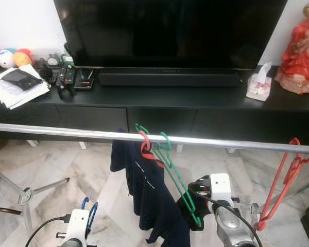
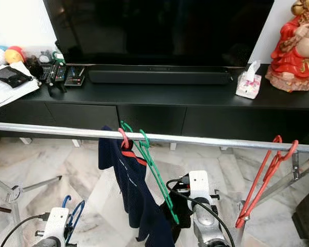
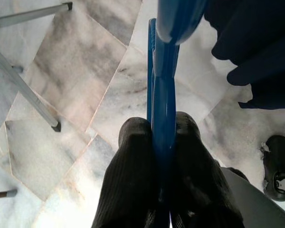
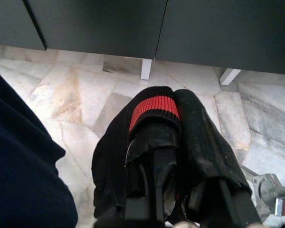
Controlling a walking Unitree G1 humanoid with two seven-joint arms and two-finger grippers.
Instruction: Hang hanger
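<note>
Four hangers hung on the rail [image 1: 67, 132]: a green hanger [image 1: 176, 177] and one carrying a navy shirt [image 1: 144, 193] mid-rail, a red hanger [image 1: 280, 181] at its right end, a black one at its left end. A fifth, the blue hanger [image 3: 162, 95], sat clamped in the left gripper [image 3: 159, 137] below the rail. The right gripper [image 4: 173, 111] was closed on black cloth [image 4: 149, 137].

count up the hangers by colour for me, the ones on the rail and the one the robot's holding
Green hangers: 1, on the rail.
Red hangers: 2, one at the rail's right end, one carrying the dark shirt.
Blue hangers: 1, pinched in the left claw.
Black hangers: 1, at the rail's left end.
Total: 5.
</note>
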